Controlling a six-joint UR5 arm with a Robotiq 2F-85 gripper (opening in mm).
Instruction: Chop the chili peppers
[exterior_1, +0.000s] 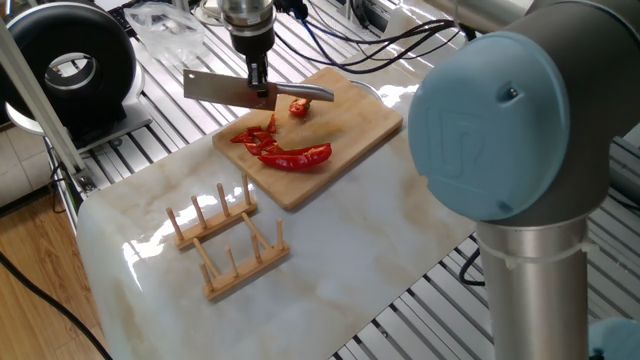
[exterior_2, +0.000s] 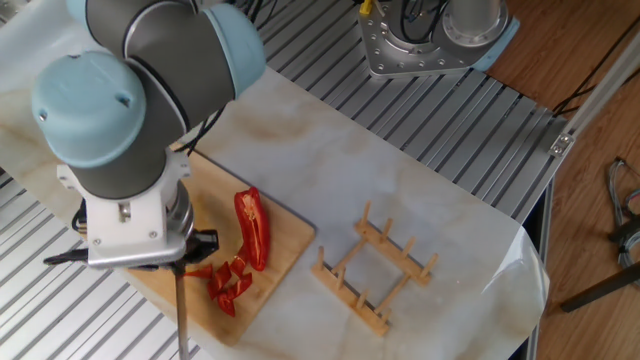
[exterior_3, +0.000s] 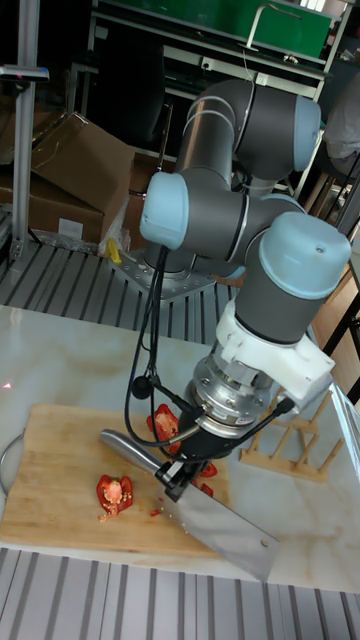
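The gripper (exterior_1: 259, 84) is clamped on one cleaver (exterior_1: 218, 90), held above the single cutting board (exterior_1: 352, 125). On the board lie one long chili half (exterior_1: 300, 156), several cut bits (exterior_1: 257, 135) and one separate chunk (exterior_1: 298, 106). One wooden rack (exterior_1: 226, 240) stands nearby on the table (exterior_1: 360, 240); no writing is legible.

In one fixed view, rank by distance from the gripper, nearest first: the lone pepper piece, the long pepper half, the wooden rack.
1. The lone pepper piece, just beside the gripper holding the cleaver, near the board's far edge.
2. The long pepper half, mid-board, toward the camera.
3. The wooden rack, off the cutting board, on the marble at the near side.
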